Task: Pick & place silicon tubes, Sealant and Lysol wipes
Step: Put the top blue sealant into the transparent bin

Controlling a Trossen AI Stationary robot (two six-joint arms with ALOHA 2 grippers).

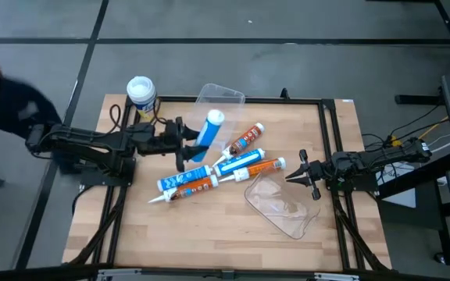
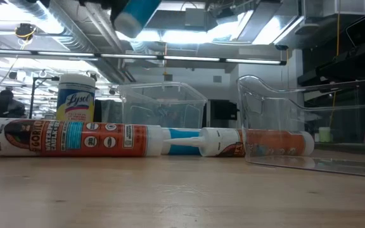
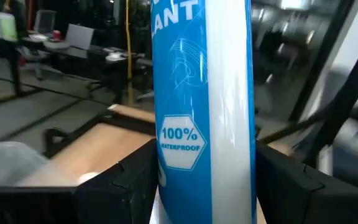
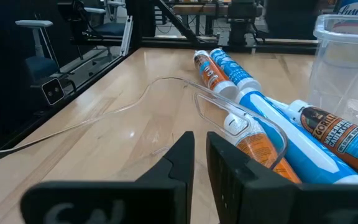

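My left gripper point(image 1: 187, 147) is shut on a blue-and-white sealant tube point(image 1: 208, 130) and holds it above the table, near the far clear bin point(image 1: 222, 97). The tube fills the left wrist view point(image 3: 204, 118); its lower end shows at the top of the low view point(image 2: 134, 14). The yellow Lysol wipes canister point(image 1: 141, 94) stands upright at the far left. Several tubes lie on the table: an orange one point(image 1: 245, 140), a blue-white one point(image 1: 241, 162), another orange one point(image 1: 261, 167) and a Gorilla tube point(image 1: 186, 186). My right gripper point(image 1: 306, 173) is slightly open and empty at the right. My left gripper pinches the sealant tube's round body point(image 3: 185, 155) between its two fingers point(image 3: 135, 180), one on each side. The fingers come level from the table's left and lie across the tube. The tube is lifted clear of the table and stands tilted, its white end point(image 1: 215, 118) up.
A second clear bin point(image 1: 283, 204) lies on the table in front of my right gripper, its rim over an orange tube. The bare wood of the table's near half point(image 1: 209, 234) has free room.
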